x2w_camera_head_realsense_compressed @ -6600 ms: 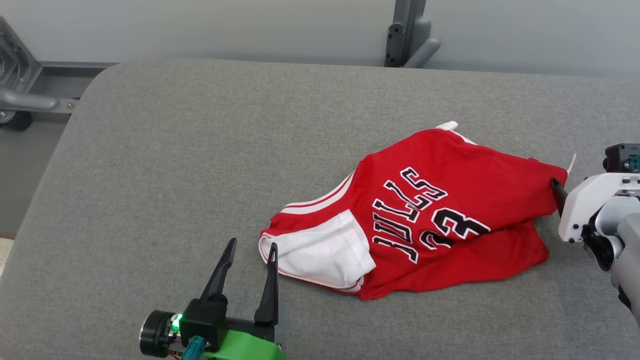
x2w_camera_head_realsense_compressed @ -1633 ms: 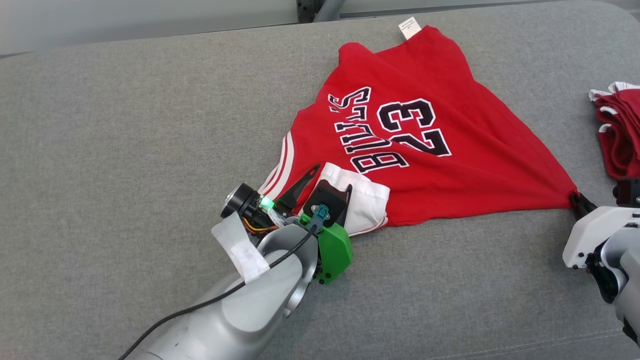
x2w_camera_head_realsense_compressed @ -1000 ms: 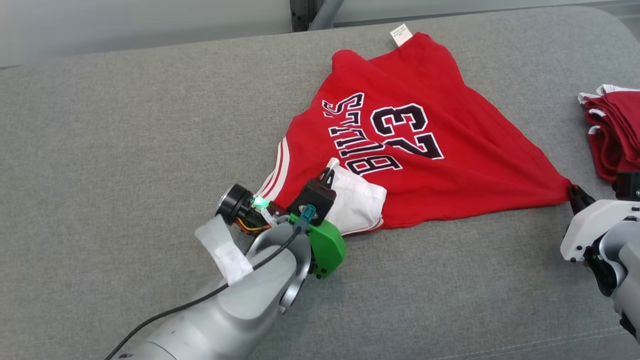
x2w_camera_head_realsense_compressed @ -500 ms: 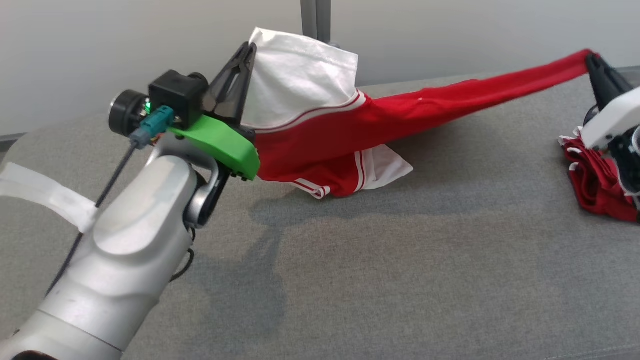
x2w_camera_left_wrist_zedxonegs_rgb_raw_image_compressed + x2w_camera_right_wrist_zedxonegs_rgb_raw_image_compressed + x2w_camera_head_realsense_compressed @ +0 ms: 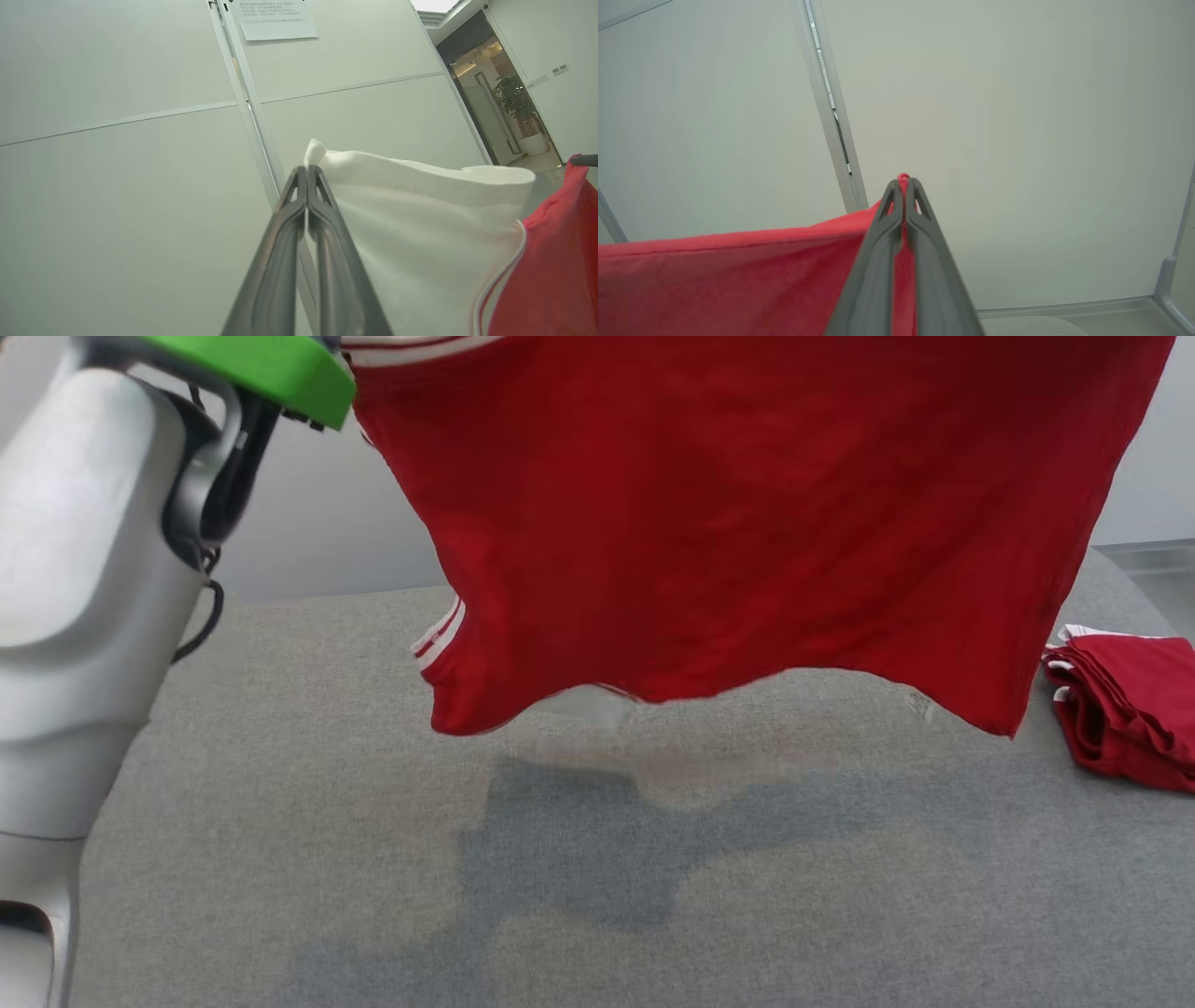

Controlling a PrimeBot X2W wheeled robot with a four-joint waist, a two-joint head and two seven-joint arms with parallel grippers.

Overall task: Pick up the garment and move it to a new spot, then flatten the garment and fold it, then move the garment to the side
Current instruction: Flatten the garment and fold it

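The garment (image 5: 747,523), a red jersey with white trim, hangs spread in the air above the grey padded table (image 5: 653,896), its lower edge clear of the surface. In the left wrist view my left gripper (image 5: 307,170) is shut on the garment's white sleeve (image 5: 420,224), with red cloth at the right. In the right wrist view my right gripper (image 5: 903,182) is shut on a red corner of the garment (image 5: 738,280). My pale left forearm (image 5: 84,569) with its green wrist mount (image 5: 261,369) rises at the left of the head view.
A folded pile of red and white clothes (image 5: 1130,705) lies at the table's right edge. A pale wall with a vertical post (image 5: 252,116) stands behind the table. An open doorway with a potted plant (image 5: 518,102) lies off to one side.
Both grippers have lifted the garment from sagging low over the table to hanging fully in the air, spread between them. The head view has tilted with the lift.
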